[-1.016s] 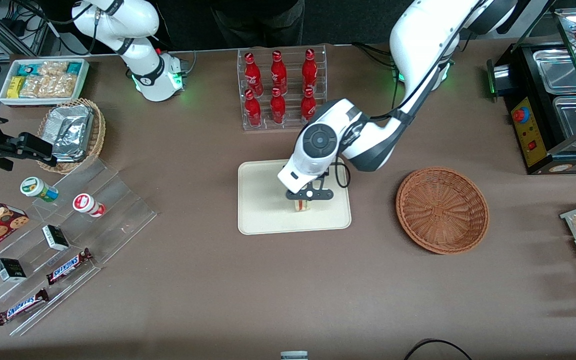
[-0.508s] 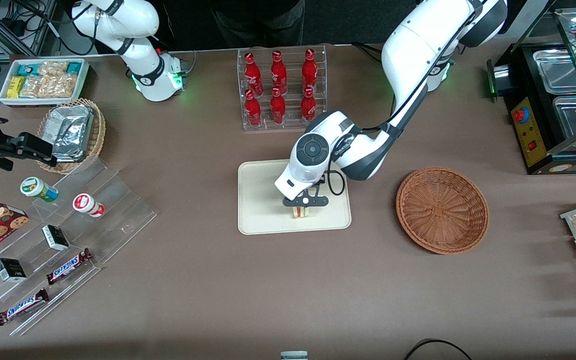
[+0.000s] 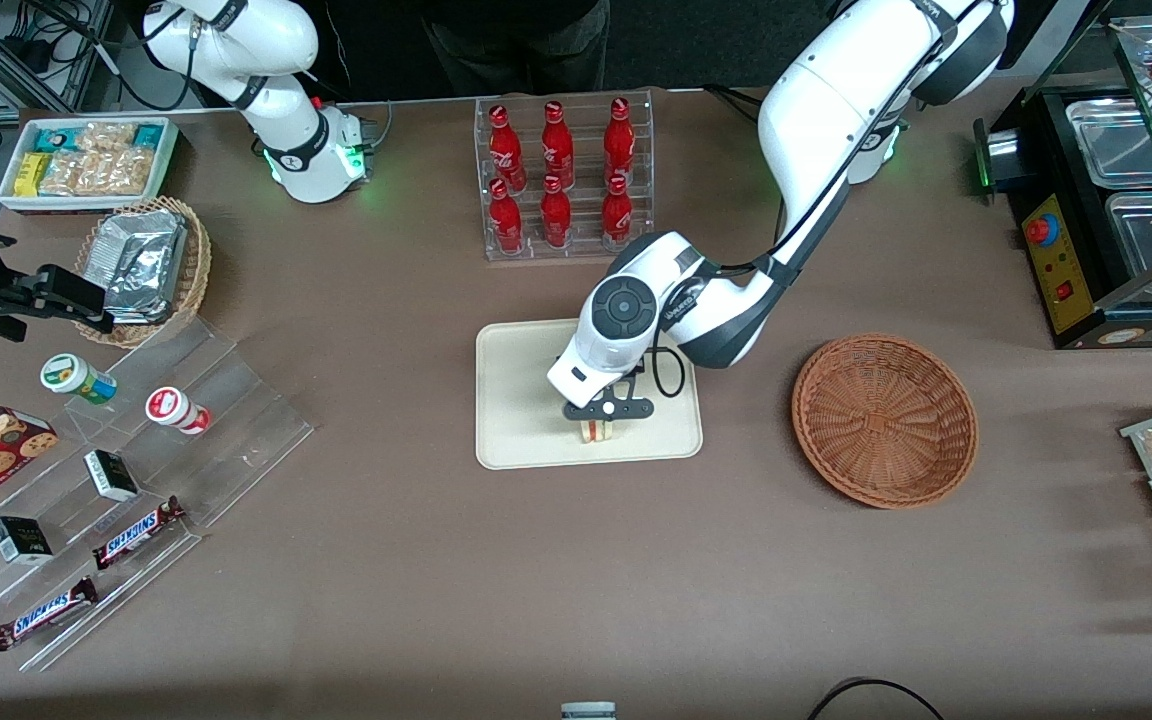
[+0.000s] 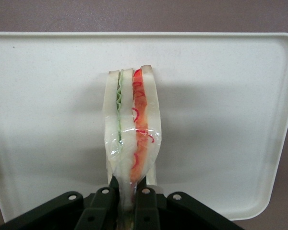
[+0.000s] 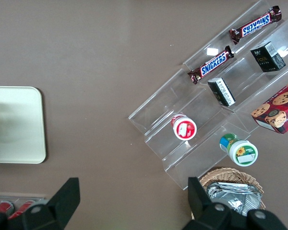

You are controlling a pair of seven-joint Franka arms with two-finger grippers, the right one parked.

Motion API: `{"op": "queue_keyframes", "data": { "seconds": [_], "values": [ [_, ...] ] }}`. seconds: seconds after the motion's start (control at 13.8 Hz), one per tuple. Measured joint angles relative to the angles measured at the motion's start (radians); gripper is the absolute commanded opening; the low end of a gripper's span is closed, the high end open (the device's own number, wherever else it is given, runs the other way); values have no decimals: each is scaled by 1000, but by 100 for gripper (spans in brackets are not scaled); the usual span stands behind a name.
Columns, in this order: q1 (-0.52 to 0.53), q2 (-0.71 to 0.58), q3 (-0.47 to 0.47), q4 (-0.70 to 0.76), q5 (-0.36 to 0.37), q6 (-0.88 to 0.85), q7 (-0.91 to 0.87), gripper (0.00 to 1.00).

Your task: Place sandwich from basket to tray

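Observation:
My left gripper (image 3: pixel 598 428) is over the cream-white tray (image 3: pixel 516 440), near the tray's middle. It is shut on the sandwich (image 3: pixel 597 432), a wrapped wedge of white bread with green and red-orange filling. In the left wrist view the sandwich (image 4: pixel 132 129) stands on edge between the black fingers (image 4: pixel 104 201), just over the tray (image 4: pixel 221 105). I cannot tell whether it touches the tray. The reddish-brown wicker basket (image 3: pixel 884 420) is empty, beside the tray toward the working arm's end.
A clear rack of red bottles (image 3: pixel 561 175) stands farther from the front camera than the tray. A tan basket of foil packets (image 3: pixel 146 265), a white snack bin (image 3: pixel 86 160) and a clear stepped shelf (image 3: pixel 126 470) with snacks lie toward the parked arm's end. A black appliance (image 3: pixel 1106 200) stands at the working arm's end.
My gripper has moved with the sandwich a little nearer to the front camera and lower over the tray. The arm's wrist has shifted slightly toward the parked arm's end.

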Motion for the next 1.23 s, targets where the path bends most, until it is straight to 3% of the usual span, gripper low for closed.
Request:
{"op": "queue_keyframes", "data": {
  "seconds": [0.07,0.22,0.73,0.94,1.23],
  "values": [
    [-1,3,0,0,0,0,0,79],
    [-2,6,0,0,1,0,0,99],
    [1,-18,2,47,2,-64,-18,100],
    [22,-105,17,73,2,-176,-84,100],
    [127,-295,25,81,5,-402,-86,100]
  ]
}}
